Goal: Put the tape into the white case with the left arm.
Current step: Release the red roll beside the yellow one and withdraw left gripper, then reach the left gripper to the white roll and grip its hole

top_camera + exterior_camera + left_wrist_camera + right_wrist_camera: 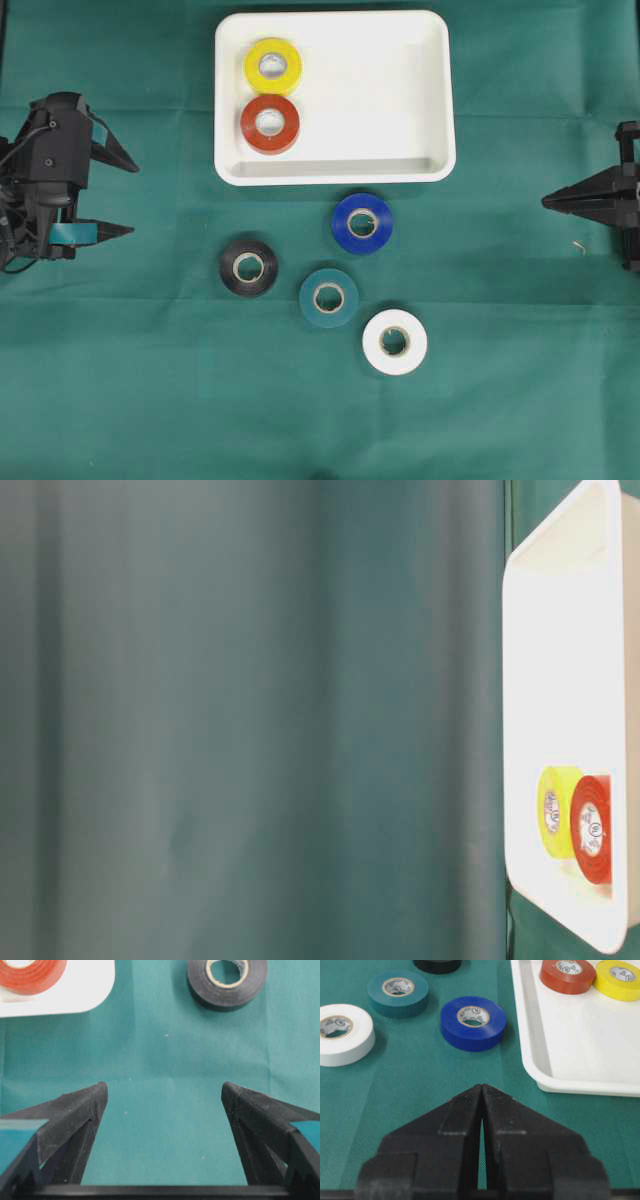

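Four rolls lie below the white case (440, 110) rim; left jaws wide, empty, right jaws closed.

The left arm (50, 170) sits at the left edge of the overhead view, its pincer (128, 196) pointing toward the middle with the two teal-banded fingers (80, 1110) spread wide and nothing between them. The right pincer (548, 201) points inward from the right edge, its black fingers (465, 1110) pressed together, holding nothing.
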